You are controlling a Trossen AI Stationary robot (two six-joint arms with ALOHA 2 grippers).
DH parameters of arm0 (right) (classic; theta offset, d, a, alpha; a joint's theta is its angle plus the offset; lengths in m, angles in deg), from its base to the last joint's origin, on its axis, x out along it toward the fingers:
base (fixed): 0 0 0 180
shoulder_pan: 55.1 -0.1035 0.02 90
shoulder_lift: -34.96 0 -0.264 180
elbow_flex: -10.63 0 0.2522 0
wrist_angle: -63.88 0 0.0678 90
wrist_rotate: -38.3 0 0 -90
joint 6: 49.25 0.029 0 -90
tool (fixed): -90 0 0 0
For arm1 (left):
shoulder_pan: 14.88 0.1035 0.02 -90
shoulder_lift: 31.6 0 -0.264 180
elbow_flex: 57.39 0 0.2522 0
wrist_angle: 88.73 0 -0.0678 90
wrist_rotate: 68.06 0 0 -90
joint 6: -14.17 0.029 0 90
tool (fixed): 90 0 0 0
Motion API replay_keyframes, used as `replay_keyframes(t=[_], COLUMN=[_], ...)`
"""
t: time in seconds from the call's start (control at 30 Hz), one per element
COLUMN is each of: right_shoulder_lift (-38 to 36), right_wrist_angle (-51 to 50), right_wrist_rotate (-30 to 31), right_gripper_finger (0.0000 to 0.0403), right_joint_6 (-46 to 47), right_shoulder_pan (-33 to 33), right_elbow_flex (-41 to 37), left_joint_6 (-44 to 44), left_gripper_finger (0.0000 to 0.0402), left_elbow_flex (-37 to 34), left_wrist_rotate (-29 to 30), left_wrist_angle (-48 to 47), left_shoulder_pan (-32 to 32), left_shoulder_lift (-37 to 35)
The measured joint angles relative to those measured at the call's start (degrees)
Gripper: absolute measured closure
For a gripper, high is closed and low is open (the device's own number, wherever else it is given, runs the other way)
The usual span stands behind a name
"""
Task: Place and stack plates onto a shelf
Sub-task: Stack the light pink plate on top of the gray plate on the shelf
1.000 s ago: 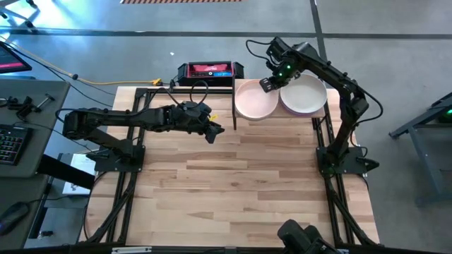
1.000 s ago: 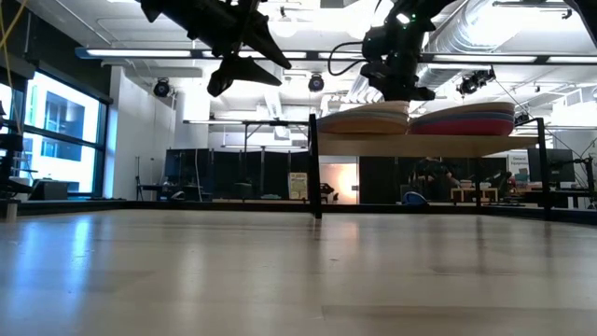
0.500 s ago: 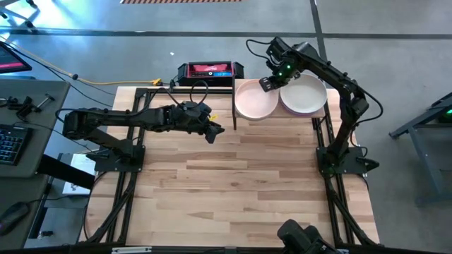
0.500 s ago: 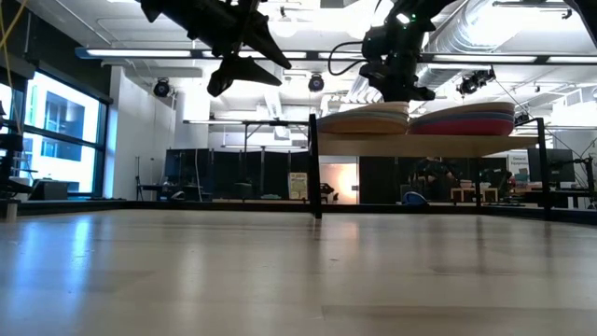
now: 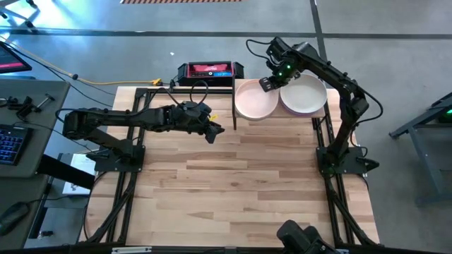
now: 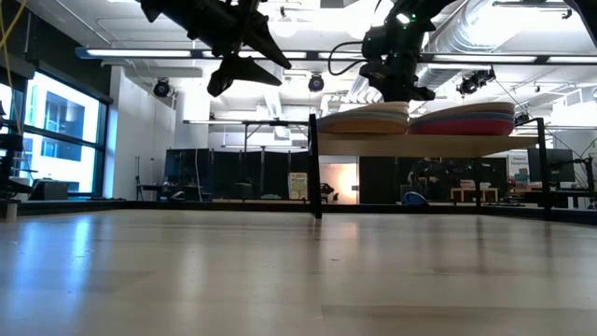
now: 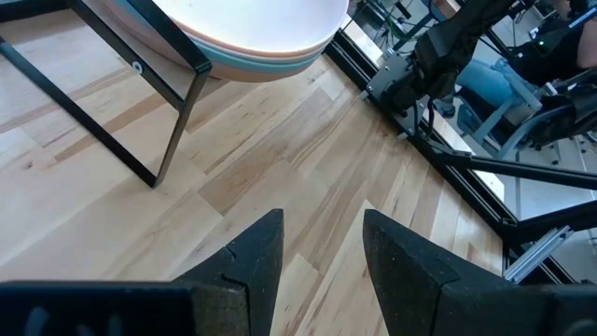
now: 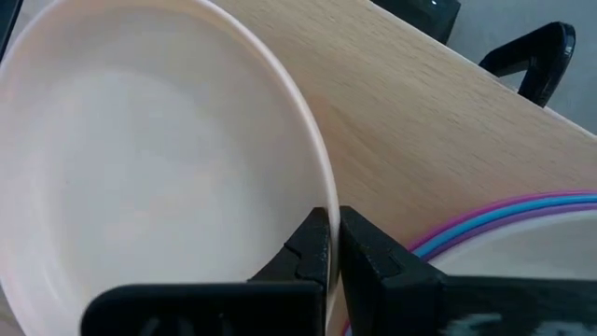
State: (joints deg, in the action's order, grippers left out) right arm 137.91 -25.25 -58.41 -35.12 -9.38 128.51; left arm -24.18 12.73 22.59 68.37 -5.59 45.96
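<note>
The shelf (image 6: 429, 145) stands at the table's far right and carries two stacks of plates. The left stack (image 6: 364, 119) is topped by a pale peach-pink plate (image 5: 254, 101). The right stack (image 5: 305, 96) has a whitish plate on top, and purple and blue rims (image 8: 504, 217) show under it. My right gripper (image 5: 267, 85) is between the two stacks, shut on the peach-pink plate. My left gripper (image 5: 217, 130) hangs open above the table, left of the shelf's black post (image 5: 234, 106), touching nothing. My right gripper (image 8: 334, 229) pinches the peach-pink plate's rim (image 8: 324, 191) between its two fingers, on the side that faces the other stack. The fingers come from above, slanting down. The plate lies on top of the left stack (image 6: 364, 119).
A red and black device (image 5: 208, 70) sits just beyond the table's far edge. The shelf's black posts (image 7: 177, 121) stand on the tabletop near my left gripper. The slatted tabletop (image 5: 233, 190) lies open toward the near edge. A desk with a keyboard (image 5: 10, 144) is off the table's left.
</note>
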Motion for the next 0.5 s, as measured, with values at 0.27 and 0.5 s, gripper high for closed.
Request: replay_keyframes(t=[0.27, 0.5], right_shoulder_lift=[0.0, 0.0], right_wrist_angle=[-0.2, 1.0], right_wrist_rotate=[0.6, 0.5], right_gripper_finger=[0.0399, 0.0348], right_joint_6=[3.7, 0.0], right_shoulder_pan=[0.0, -0.3], right_elbow_flex=[0.0, 0.0], left_joint_6=[0.0, 0.0], left_gripper_finger=[0.0264, 0.0264], left_elbow_flex=[0.0, 0.0], left_wrist_rotate=[0.0, 0.0], left_wrist_angle=[0.0, 0.0], left_shoulder_pan=[0.0, 0.0], left_shoulder_lift=[0.0, 0.0])
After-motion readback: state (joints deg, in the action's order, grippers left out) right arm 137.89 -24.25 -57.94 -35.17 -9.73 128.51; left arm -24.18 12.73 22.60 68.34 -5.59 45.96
